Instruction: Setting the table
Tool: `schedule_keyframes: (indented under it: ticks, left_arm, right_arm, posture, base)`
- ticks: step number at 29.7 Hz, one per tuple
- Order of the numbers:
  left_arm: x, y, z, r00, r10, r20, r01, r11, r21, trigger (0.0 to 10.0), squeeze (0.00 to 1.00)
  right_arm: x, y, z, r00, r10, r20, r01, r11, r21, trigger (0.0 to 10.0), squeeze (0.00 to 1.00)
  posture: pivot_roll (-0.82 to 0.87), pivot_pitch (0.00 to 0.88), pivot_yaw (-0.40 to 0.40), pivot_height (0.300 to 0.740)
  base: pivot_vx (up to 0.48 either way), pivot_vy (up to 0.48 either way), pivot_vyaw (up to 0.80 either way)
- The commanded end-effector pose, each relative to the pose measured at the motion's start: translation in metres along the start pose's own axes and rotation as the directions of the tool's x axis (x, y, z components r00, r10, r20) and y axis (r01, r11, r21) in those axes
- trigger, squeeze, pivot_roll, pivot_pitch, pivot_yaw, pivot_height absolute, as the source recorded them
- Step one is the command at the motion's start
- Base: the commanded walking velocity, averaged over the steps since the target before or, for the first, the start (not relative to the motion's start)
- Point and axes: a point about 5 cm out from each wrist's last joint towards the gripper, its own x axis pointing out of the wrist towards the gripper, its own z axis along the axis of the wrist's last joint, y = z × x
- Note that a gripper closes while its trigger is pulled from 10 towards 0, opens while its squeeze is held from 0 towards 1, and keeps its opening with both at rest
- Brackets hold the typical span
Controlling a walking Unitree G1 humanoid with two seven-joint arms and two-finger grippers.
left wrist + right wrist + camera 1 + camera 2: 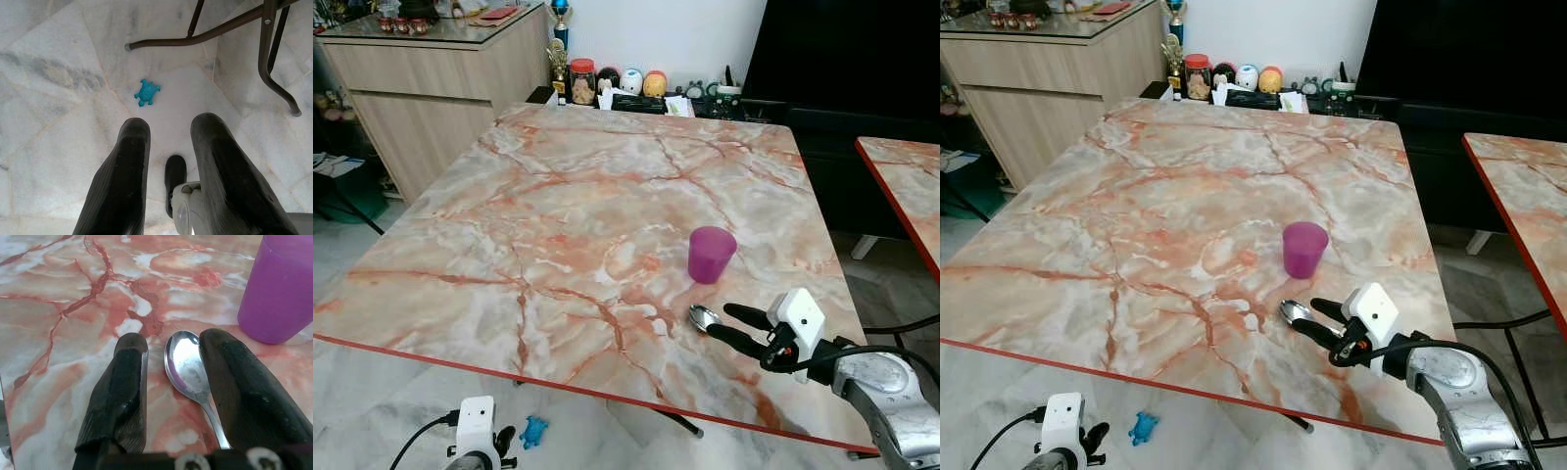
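Lower right of the head views: the right gripper [736,325] is spread around a shiny metal spoon [188,369] lying on the marble-patterned table [558,206], just beside the purple plastic cup [711,254]. Lift straight up so the fingers clear both. The left gripper [168,171], spread, hangs idle.

On the marble worktop [558,215] there was 1 purple cup [711,254] and 1 metal spoon [188,369]. A 2nd marble worktop [911,181] stood beside it. On the floor lay 1 blue turtle toy [146,92].
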Motion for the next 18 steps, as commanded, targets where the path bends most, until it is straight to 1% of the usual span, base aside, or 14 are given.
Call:
schedule_keyframes:
  ticks: [1, 3, 5, 7, 8, 9, 10, 11, 12, 15, 18]
  left_arm:
    - [0.000, 0.001, -0.003, 1.000, -0.002, -0.022, 0.002, 1.000, -0.009, 10.0, 0.00]
    - [0.000, 0.001, -0.003, 1.000, -0.001, -0.024, 0.001, 1.000, -0.007, 10.0, 0.00]
    - [-0.001, 0.001, -0.004, 1.000, 0.001, -0.026, -0.001, 1.000, -0.008, 10.0, 0.00]
    - [-0.001, 0.001, -0.004, 1.000, 0.001, -0.026, -0.001, 1.000, -0.008, 10.0, 0.00]
    - [-0.001, 0.001, -0.004, 1.000, 0.000, -0.025, 0.000, 1.000, -0.008, 10.0, 0.00]
    - [-0.001, 0.001, -0.004, 1.000, 0.000, -0.025, 0.000, 1.000, -0.008, 10.0, 0.00]
    - [-0.001, 0.001, -0.003, 1.000, 0.000, -0.021, 0.000, 1.000, -0.010, 10.0, 0.00]
    - [-0.001, 0.001, -0.003, 1.000, 0.000, -0.018, 0.000, 1.000, -0.013, 10.0, 0.00]
    - [-0.001, 0.001, -0.003, 1.000, -0.001, -0.018, 0.000, 1.000, -0.013, 10.0, 0.00]
    - [-0.001, 0.001, -0.003, 1.000, -0.002, -0.017, 0.002, 1.000, -0.013, 10.0, 0.00]
    - [0.000, 0.001, -0.002, 1.000, -0.006, -0.014, 0.005, 1.000, -0.016, 10.0, 0.00]
  right_arm:
    - [0.001, 0.003, 0.002, 1.000, 0.025, -0.003, -0.025, 1.000, -0.004, 10.0, 0.00]
    - [0.000, 0.003, -0.004, 0.998, 0.030, -0.055, -0.029, 1.000, 0.009, 10.0, 0.00]
    - [-0.002, 0.000, -0.015, 0.989, 0.011, -0.147, -0.014, 1.000, -0.014, 10.0, 0.00]
    - [-0.002, -0.002, -0.017, 0.987, -0.002, -0.163, -0.001, 1.000, -0.018, 10.0, 0.00]
    - [-0.002, -0.005, -0.018, 0.987, -0.024, -0.158, 0.023, 1.000, -0.010, 10.0, 0.00]
    - [-0.002, -0.005, -0.018, 0.987, -0.024, -0.158, 0.023, 1.000, -0.010, 10.0, 0.00]
    - [-0.001, -0.006, -0.014, 0.992, -0.030, -0.127, 0.029, 1.000, -0.005, 10.0, 0.20]
    - [0.001, -0.008, -0.009, 0.994, -0.044, -0.099, 0.044, 0.999, 0.000, 10.0, 0.73]
    - [0.001, -0.008, -0.008, 0.994, -0.049, -0.093, 0.049, 0.999, 0.004, 10.0, 1.00]
    - [0.002, -0.008, -0.006, 0.995, -0.046, -0.085, 0.047, 0.999, 0.006, 10.0, 1.00]
    - [0.003, -0.011, -0.009, 0.992, -0.068, -0.108, 0.067, 0.998, -0.015, 10.0, 1.00]
  posture:
    - [0.11, 0.000, -0.017, 0.740]
    - [0.11, 0.000, -0.018, 0.740]
    - [0.11, 0.000, -0.018, 0.740]
    - [0.11, 0.000, -0.018, 0.740]
    - [0.11, 0.000, -0.018, 0.740]
    - [0.11, 0.000, -0.018, 0.740]
    - [0.11, 0.000, -0.018, 0.740]
    - [0.11, 0.000, -0.018, 0.740]
    - [0.11, 0.000, -0.018, 0.740]
    - [0.11, 0.000, -0.017, 0.740]
    - [0.11, 0.000, -0.018, 0.740]
  base:
    - [0.000, 0.000, 0.00]
    - [0.000, 0.000, 0.00]
    - [0.000, 0.000, 0.00]
    - [0.000, 0.000, 0.00]
    - [0.000, 0.000, 0.00]
    - [0.000, 0.000, 0.00]
    - [0.000, 0.000, 0.00]
    - [0.000, 0.000, 0.00]
    - [0.000, 0.000, 0.00]
    - [0.000, 0.000, 0.00]
    - [0.000, 0.000, 0.00]
